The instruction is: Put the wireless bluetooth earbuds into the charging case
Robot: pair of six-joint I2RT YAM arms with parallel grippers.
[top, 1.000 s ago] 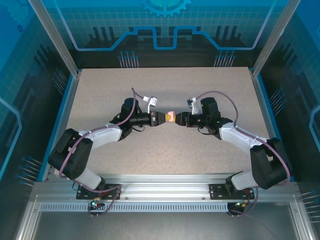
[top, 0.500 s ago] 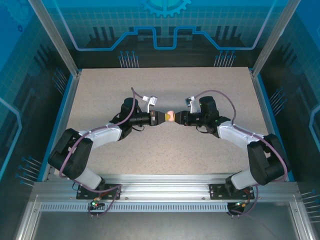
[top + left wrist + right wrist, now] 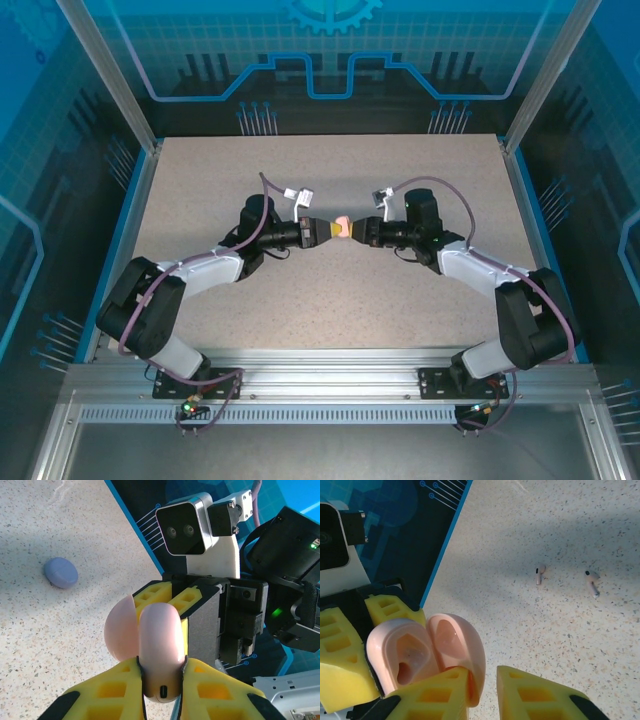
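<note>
Pink plastic hangs between my two sets of fingers: the charging case is held above the middle of the desk with its lid swung open. My left fingers are clamped on the case's lower half, one on each side, with the charging port turned toward my left wrist. My right fingers stand apart. The lid's edge lies against one of them and there is a clear gap to the other, so I judge they are closing on the lid, not yet squeezing it. The sockets face my right wrist, and the one I can see into looks empty. Two earbuds lie on the desk beyond the case on that same side, well apart from it and near each other. The nearer bud has its stem pointing roughly back toward the case, while the farther bud lies slanted away. Since my right fingers are closing on the case, I judge the left arm is the one to let go. A purple case rests on the desk, off on the lid's side of the pink one.
</note>
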